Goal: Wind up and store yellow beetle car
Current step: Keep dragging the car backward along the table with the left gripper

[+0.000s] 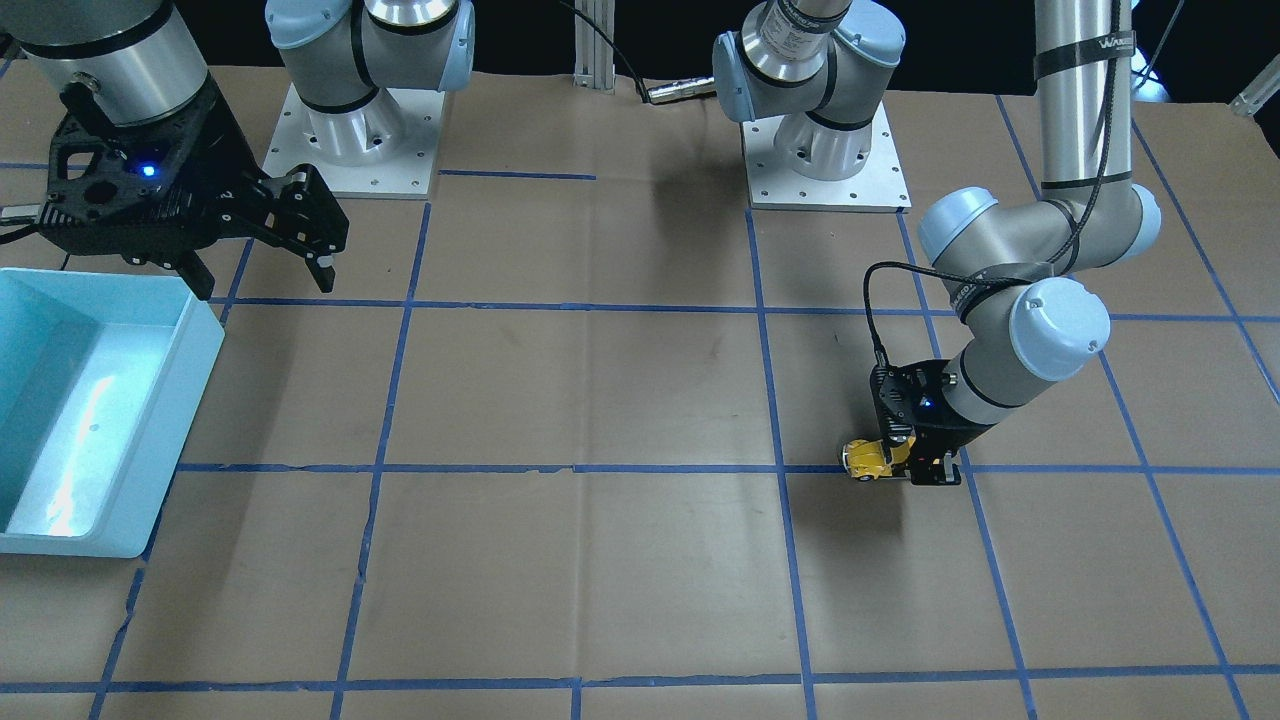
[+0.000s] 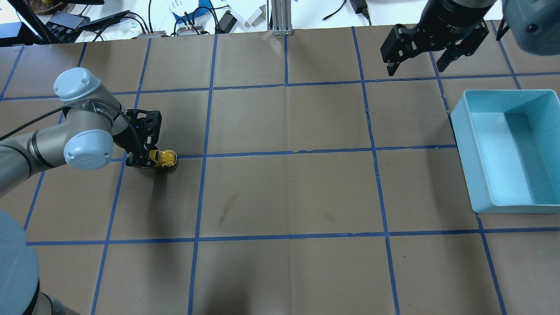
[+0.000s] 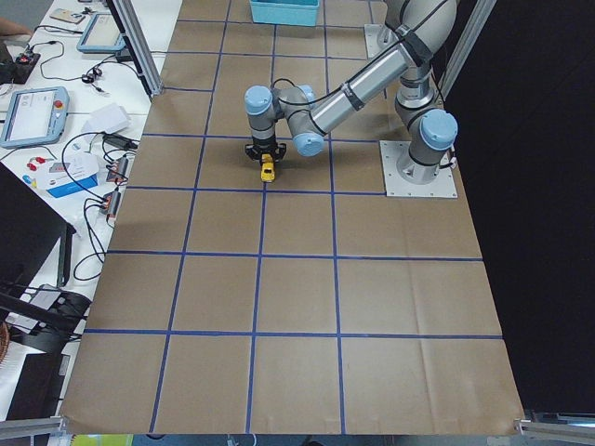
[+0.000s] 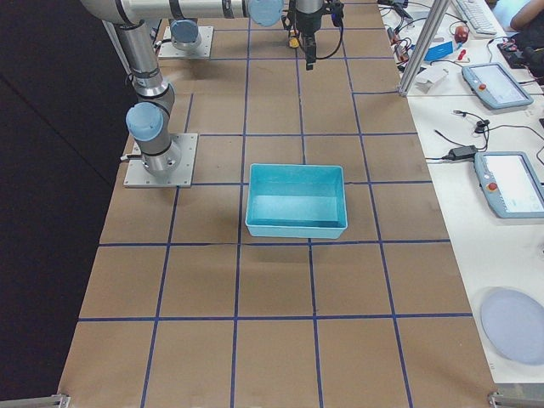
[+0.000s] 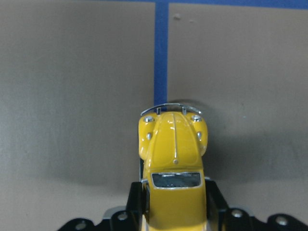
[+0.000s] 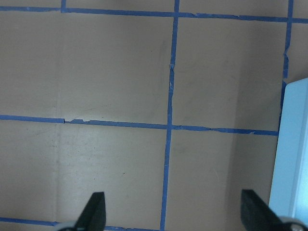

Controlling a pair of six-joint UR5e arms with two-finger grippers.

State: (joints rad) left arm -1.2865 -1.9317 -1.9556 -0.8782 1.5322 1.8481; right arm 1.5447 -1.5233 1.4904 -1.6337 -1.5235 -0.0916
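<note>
So here's where I'm at: my left gripper (image 2: 147,159) is down low at the table (image 2: 288,197), and its fingers (image 5: 136,199) are clamped on either side of the yellow beetle car (image 2: 163,157), around the back half of the body. From the left wrist cam the hood and front bumper stick out past my fingertips, with the nose lined up along one of the blue tape lines (image 5: 161,53) on the brown paper. From overhead the car sits right on a tape line on my left side of the table, just short of a grid crossing. I honestly can't tell if the wheels are touching the paper or sitting a hair above it, but the shadow is tight underneath. In the front-facing view you can see a black wheel with a silver hub poking out past the gripper. My right gripper (image 2: 415,66) is on the other side, hanging up above the table near the far corner of the teal bin (image 2: 460,131), with its fingers (image 6: 94,211) spread wide and nothing between them. On its wrist cam there's just grid paper and the pale edge of the bin off to the side. The bin and the car are well apart, pretty much at opposite ends of the table.
</note>
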